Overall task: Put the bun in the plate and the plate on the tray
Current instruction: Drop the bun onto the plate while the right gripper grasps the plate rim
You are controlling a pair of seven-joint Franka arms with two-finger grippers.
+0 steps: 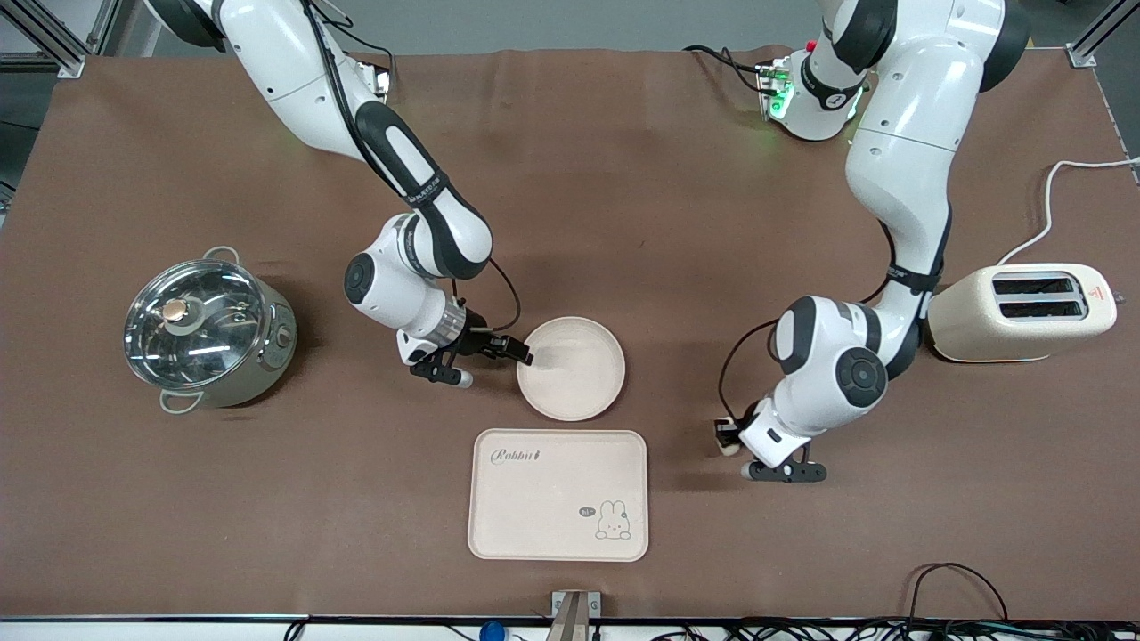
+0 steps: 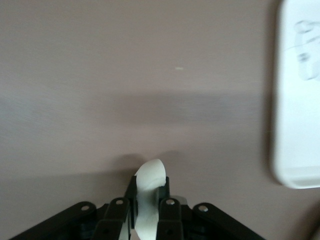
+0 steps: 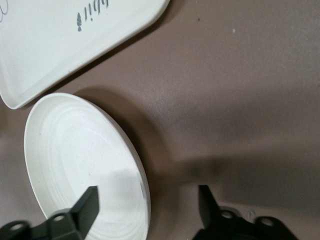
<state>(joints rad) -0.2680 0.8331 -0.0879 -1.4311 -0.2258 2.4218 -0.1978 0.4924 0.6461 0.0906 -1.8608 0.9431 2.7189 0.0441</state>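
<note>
The bun [image 1: 728, 438] is a small cream-white lump pinched in my left gripper [image 1: 730, 434], low over bare table beside the tray [image 1: 558, 494], toward the left arm's end. In the left wrist view my left gripper [image 2: 150, 192] is shut on the bun [image 2: 149, 175], and the tray's edge [image 2: 297, 125] shows. The round plate [image 1: 572, 368] lies on the table, farther from the front camera than the tray. My right gripper [image 1: 519, 354] is open at the plate's rim. In the right wrist view my right gripper [image 3: 147, 200] straddles the rim of the plate [image 3: 75, 155]; the tray [image 3: 65, 40] lies close by.
A steel pot with a glass lid [image 1: 207, 329] stands toward the right arm's end. A cream toaster [image 1: 1022, 312] with its white cable stands toward the left arm's end. The table's front edge [image 1: 570, 614] lies close to the tray.
</note>
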